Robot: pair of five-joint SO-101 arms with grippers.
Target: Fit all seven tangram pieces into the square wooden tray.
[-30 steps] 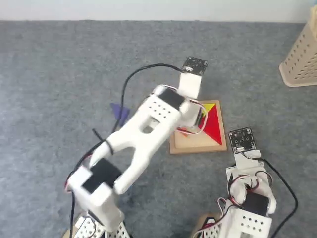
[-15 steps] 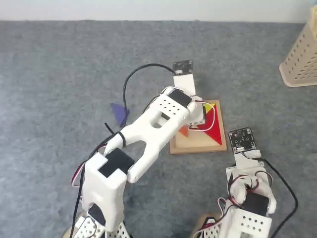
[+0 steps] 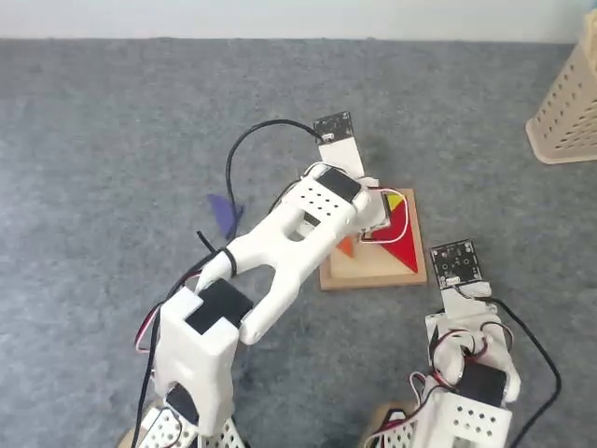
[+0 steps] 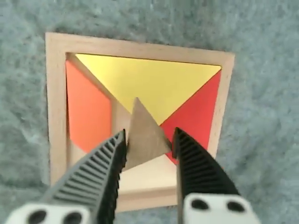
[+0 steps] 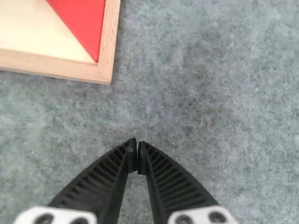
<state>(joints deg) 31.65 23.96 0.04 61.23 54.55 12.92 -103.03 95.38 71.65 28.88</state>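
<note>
**Left arm hovers over the tray with a small triangle, ready to set it down**

Far left, a purple piece (image 3: 224,213) lies on the grey table, well apart from the tray's left edge. It is in the same spot as a second ago and still waits to be fetched.

The left arm (image 3: 298,233) has shifted a little and turned its wrist leftward in that second. Its gripper (image 4: 149,132) is part open, the jaws pressed against the two sides of a small tan triangle (image 4: 142,140), which hangs over the middle of the tray (image 4: 140,46).

Three pieces already lie in the tray:
- an orange piece (image 4: 86,112) against the left edge
- a yellow triangle (image 4: 149,81) along the far edge
- a red triangle (image 4: 196,121) against the right edge

The floor along the near edge is bare. The shift seems to line the held triangle up with the gap between orange and red, so the next step is probably to lower and release it. It is not yet seated.

At the right, the right gripper (image 5: 137,142) has not moved. Its jaws are closed on nothing, and it sits over the table just off the tray's near right corner.
</note>
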